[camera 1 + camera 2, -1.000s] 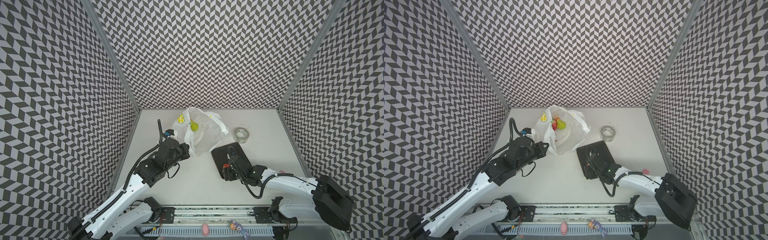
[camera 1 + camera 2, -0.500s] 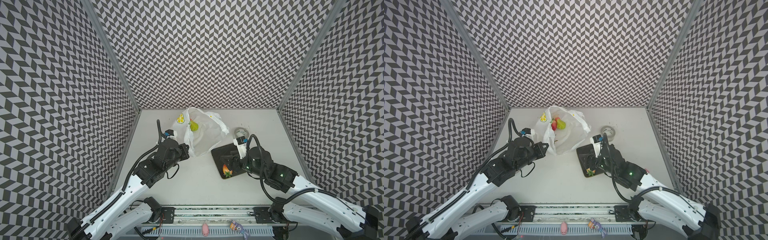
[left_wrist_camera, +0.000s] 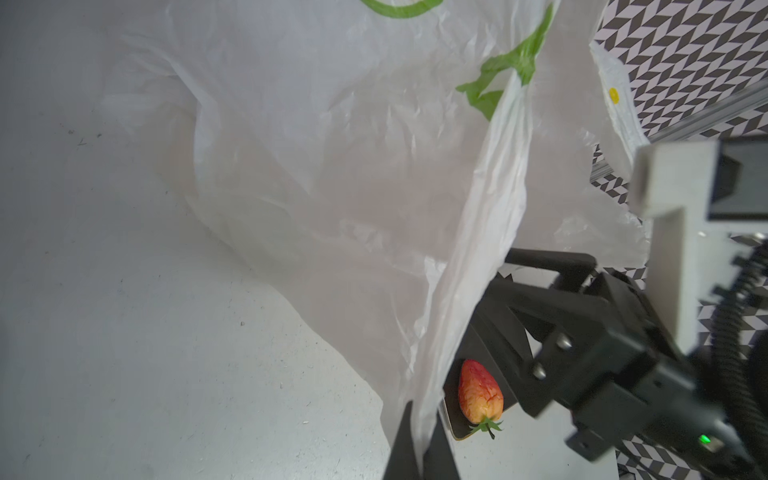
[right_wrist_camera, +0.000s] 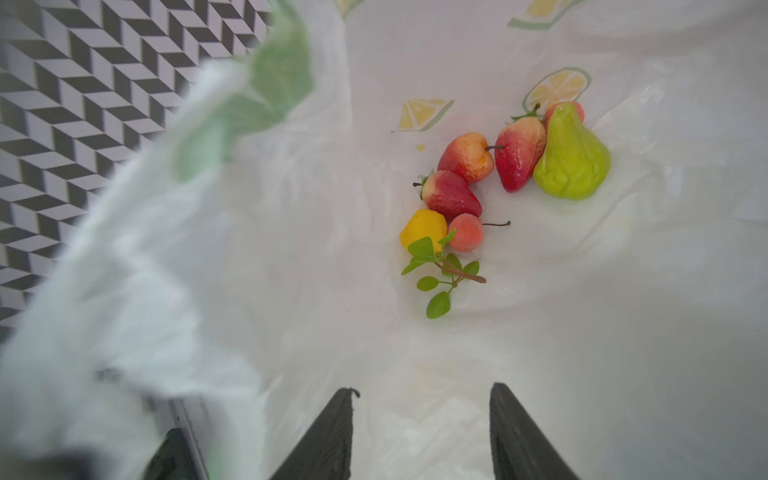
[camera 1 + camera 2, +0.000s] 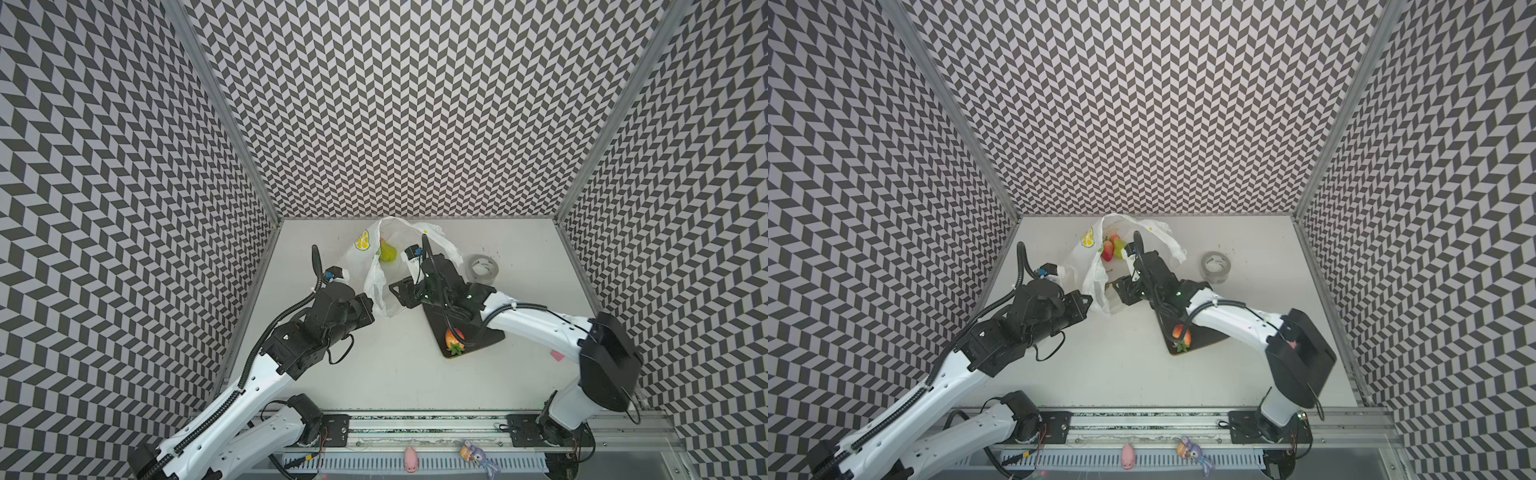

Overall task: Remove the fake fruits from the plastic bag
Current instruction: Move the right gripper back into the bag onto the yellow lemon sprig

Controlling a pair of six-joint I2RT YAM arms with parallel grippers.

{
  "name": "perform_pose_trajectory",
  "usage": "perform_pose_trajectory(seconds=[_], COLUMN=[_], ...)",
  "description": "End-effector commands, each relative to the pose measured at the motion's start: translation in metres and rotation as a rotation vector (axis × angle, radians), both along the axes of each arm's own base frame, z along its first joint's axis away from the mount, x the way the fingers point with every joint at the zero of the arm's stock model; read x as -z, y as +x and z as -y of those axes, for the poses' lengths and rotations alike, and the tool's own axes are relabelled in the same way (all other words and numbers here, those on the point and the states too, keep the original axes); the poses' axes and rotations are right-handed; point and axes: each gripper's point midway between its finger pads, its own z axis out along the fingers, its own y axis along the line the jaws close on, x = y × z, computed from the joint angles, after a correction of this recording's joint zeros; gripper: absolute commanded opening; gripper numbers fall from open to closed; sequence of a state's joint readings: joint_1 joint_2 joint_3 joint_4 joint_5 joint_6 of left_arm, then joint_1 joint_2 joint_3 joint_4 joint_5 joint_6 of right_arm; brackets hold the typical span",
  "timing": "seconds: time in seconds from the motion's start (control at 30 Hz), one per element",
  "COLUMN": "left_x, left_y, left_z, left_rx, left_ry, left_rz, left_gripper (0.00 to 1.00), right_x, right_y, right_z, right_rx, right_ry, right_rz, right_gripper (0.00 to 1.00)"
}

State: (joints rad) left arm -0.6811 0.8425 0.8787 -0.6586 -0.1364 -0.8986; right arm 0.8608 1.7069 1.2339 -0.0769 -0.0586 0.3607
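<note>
7 fake fruits (image 5: 1108,250) in the bag by my count, 1 outside it. Entries:

1. Plastic bag (image 4: 623,291): lies on the table (image 5: 374,374) near the back wall, with its mouth toward my right arm. My left fingers (image 3: 401,451) are clamped shut on a strip of its rim and draw that strip away from the pile. I judge the purpose is to hold the mouth open so my other arm can enter.

2. Right fingers (image 4: 328,436): parted, with nothing between them. They sit just inside the mouth, aimed at the pile, and are apart from every fruit.

3. Pile on the bag's floor, most pieces touching:
- Green pear (image 4: 572,160).
- 1 strawberry (image 4: 519,151) against the pear and 1 more against the lemon (image 4: 423,228), which carries a leafy sprig.
- Apple (image 4: 467,157) and peach (image 4: 465,232).
- What looks like a 2nd peach, mostly hidden behind the pear.

The sprig end lies closest to my right fingers, so it is the likeliest next pick.

4. 1 further strawberry rests on the dark tray (image 5: 492,334) beside the bag. It is already out, and I judge the tray to be the drop-off place.
</note>
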Motion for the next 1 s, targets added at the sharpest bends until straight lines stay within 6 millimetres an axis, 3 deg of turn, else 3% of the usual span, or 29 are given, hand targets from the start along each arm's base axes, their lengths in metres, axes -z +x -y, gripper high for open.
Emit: perform_pose_trajectory(seconds=[0.0,0.13,0.4,0.63,0.97], left_x=[0.011,0.019,0.026,0.033,0.031], left_y=[-0.008,-0.015,-0.019,-0.022,-0.017], left_z=[-0.008,-0.016,-0.021,-0.022,-0.018], left_rx=[-0.031,-0.054,-0.065,-0.071,-0.055], left_ry=[0.016,0.027,0.062,0.055,0.063], left_rz=[-0.052,-0.089,-0.125,-0.135,-0.120], left_gripper=[0.00,0.00,0.00,0.00,0.00], right_x=[0.000,0.032,0.074,0.083,0.104], right_y=[0.019,0.037,0.063,0.066,0.082], right_z=[-0.034,-0.053,-0.051,-0.059,-0.067], right_rx=[-0.022,0.015,0.171,0.178,0.204], right_ry=[0.065,0.039,0.111,0.255,0.285], right_rz=[-0.010,-0.083,-0.256,-0.402,-0.478], right_gripper=[0.50,0.53,0.66,0.62,0.52])
